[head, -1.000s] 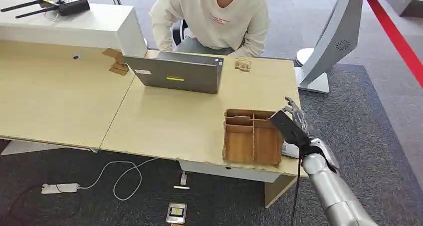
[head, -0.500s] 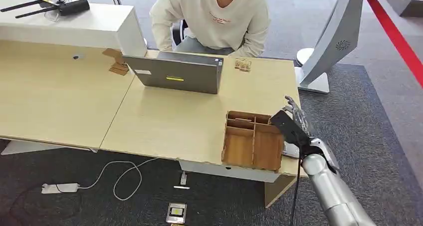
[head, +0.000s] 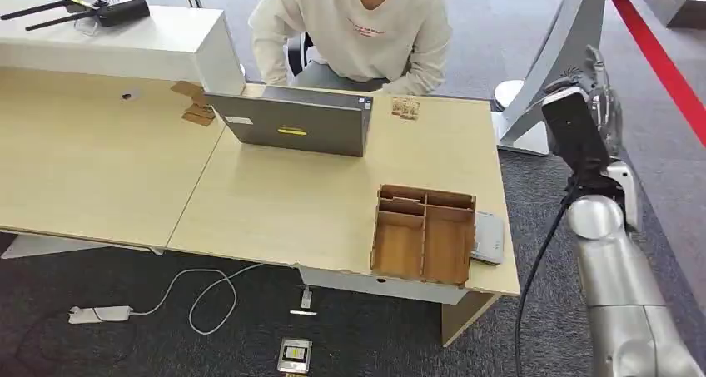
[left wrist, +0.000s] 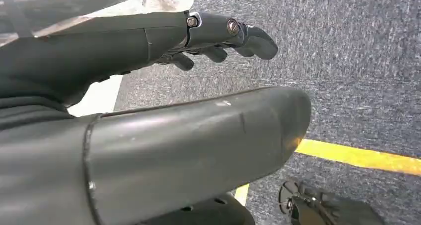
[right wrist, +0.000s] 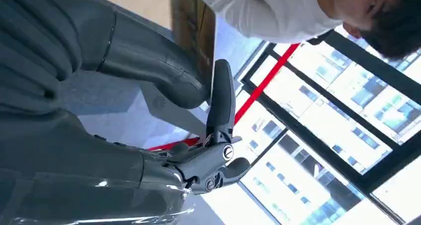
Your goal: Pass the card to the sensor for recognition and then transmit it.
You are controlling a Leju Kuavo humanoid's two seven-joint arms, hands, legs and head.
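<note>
My right hand (head: pixel 601 90) is raised high off the desk's right end, above the carpet. In the right wrist view this hand (right wrist: pixel 149 170) pinches a thin dark card (right wrist: pixel 194 31) between its thumb and a finger, edge on to the camera. The flat grey sensor (head: pixel 488 237) lies on the wooden desk (head: pixel 283 202) by its right edge, right beside a wooden tray (head: pixel 425 195). My left hand (left wrist: pixel 198 36) hangs over the grey carpet, fingers stretched out with nothing in them.
A person in a cream sweater (head: pixel 358 27) sits behind the desk, facing a grey laptop (head: pixel 291 123). A small wooden piece (head: pixel 405 107) lies near the laptop. A white stand (head: pixel 549 69) rises just behind my right arm. Cables lie on the floor (head: pixel 200 298).
My right arm has swung up and to the right, from low beside the tray to high off the desk's end. The sensor it covered now shows.
</note>
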